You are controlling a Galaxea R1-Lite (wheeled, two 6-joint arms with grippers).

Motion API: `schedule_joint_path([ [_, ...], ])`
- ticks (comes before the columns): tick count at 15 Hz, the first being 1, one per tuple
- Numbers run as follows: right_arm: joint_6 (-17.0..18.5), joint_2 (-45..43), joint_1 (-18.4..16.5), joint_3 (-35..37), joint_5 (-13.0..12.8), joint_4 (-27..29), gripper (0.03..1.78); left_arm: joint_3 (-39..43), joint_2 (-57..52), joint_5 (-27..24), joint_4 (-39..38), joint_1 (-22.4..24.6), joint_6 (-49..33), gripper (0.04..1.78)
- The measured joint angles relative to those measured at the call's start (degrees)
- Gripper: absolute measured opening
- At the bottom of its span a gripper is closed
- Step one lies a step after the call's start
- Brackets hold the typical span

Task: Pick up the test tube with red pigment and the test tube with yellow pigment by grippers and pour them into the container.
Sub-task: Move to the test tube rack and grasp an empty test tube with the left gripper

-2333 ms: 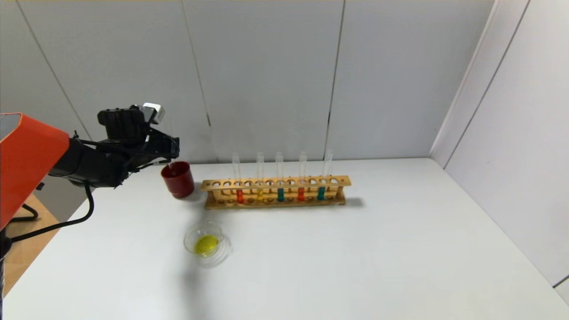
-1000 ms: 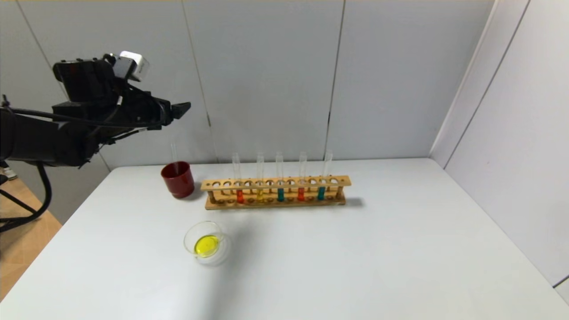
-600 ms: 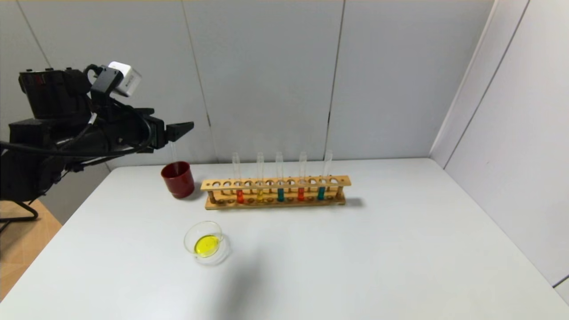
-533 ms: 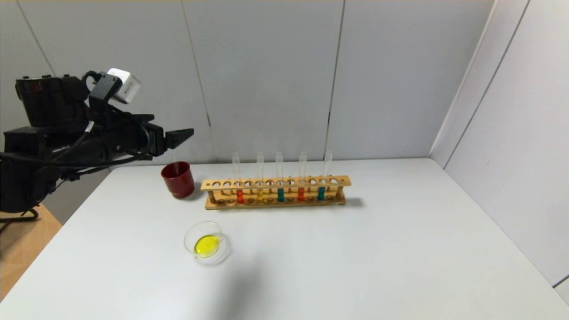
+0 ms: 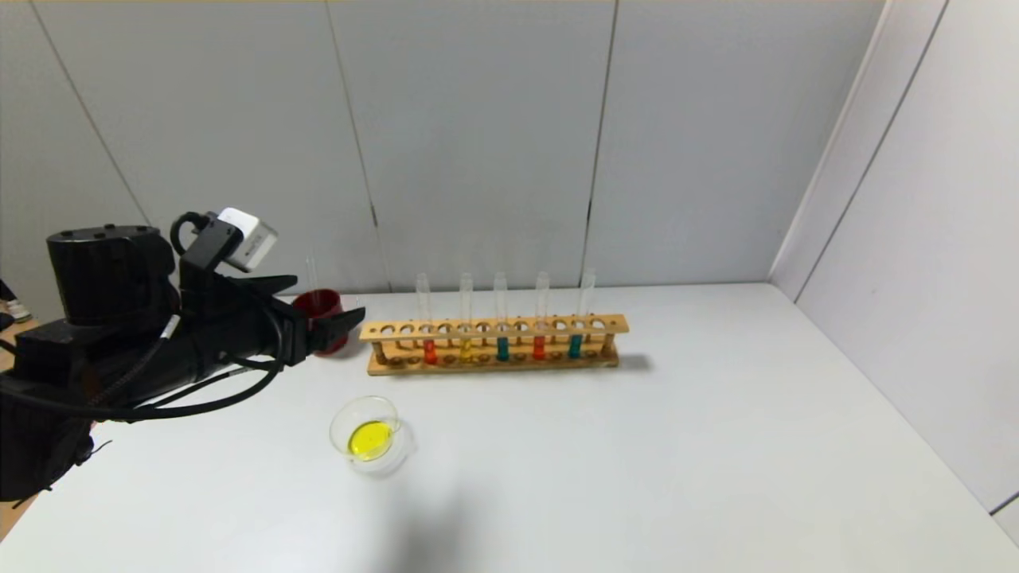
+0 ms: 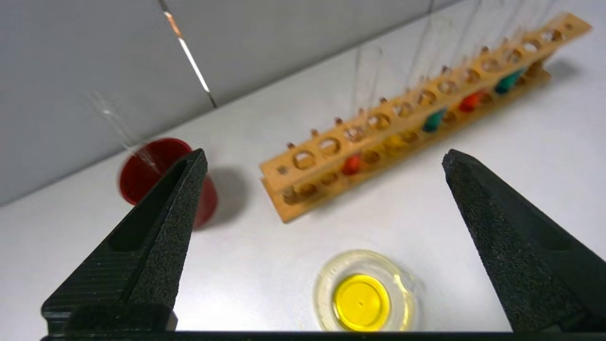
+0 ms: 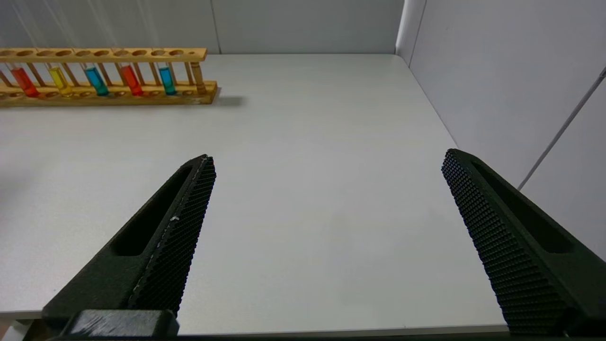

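Two test tubes with red pigment [image 5: 430, 351] [image 5: 539, 348] and one test tube with yellow pigment [image 5: 466, 348] stand in a wooden rack [image 5: 493, 327] at the back of the table. The container [image 5: 338, 426], a shallow glass dish, holds yellow liquid and sits in front of the rack's left end. My left gripper [image 5: 329, 297] hangs open and empty just in front of a dark red cup [image 5: 312, 303]. The left wrist view shows the gripper [image 6: 325, 154] wide apart over the container [image 6: 322, 289]. My right gripper [image 7: 326, 158] is open and empty above the table's near right part, out of the head view.
An empty clear tube [image 5: 311, 274] leans in the red cup. Two teal tubes [image 5: 502, 348] [image 5: 575, 346] share the rack. Grey wall panels close the back and right. The table's left edge runs under my left arm.
My left arm has moved back from the red cup and now hangs well above the table, in front of the cup. Its jaws have opened. The tubes and dish have not moved.
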Motion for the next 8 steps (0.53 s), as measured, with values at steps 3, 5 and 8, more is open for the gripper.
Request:
schedule_joint_path([
  [3, 0.0, 0.0, 0.0, 0.0, 0.0, 0.0, 1.75, 0.4, 2.7, 0.1, -1.5, -1.2, 0.7, 1.75],
  [5, 0.0, 0.0, 0.0, 0.0, 0.0, 0.0, 1.75, 0.1, 5.9, 0.3, -5.0, -1.7, 0.8, 1.75],
  [8, 0.0, 0.0, 0.0, 0.0, 0.0, 0.0, 1.75, -0.4, 13.1, 0.5, -15.2, -2.1, 0.8, 1.75],
])
